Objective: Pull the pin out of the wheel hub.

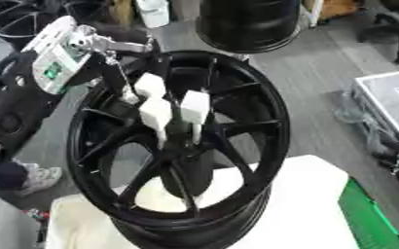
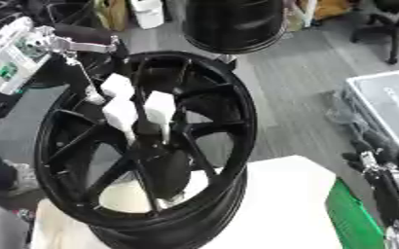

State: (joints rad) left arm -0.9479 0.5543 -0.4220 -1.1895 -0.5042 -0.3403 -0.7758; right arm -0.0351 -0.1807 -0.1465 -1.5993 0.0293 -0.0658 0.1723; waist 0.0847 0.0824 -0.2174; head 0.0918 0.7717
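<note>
At the hub: the wheel hub (image 1: 182,146), a black spoked rim, is standing tilted on a white surface (image 1: 309,214), its open face turned toward the camera.
Pin: three white-headed pins are showing clearly, standing at the rim's centre; whether the upper one, by the left fingertips, is seated or partly drawn cannot be told.
Left hand: the left hand (image 1: 165,104) is reaching in from the upper left, its fingertips (image 2: 160,111) at the upper white pin head, near the centre where the spokes meet; whether they are pinching the pin cannot be told.
Left arm: a white and silver forearm (image 1: 58,53) is crossing over the rim's upper left edge.
Right hand: only a dark and silver part (image 2: 390,189) is showing at the lower right edge; its fingers cannot be made out.
Surroundings: a second black rim (image 1: 250,24) is standing behind, a grey case (image 1: 390,102) is lying to the right, and a green strip (image 1: 369,219) is running beside the white surface.
Risk: judging from the tilt, a pull off the pin's axis could be jamming the pin or dragging the unsteadied rim forward, since nothing is seen bracing it; pads closing on a spoke instead of the pin would be slipping off.
</note>
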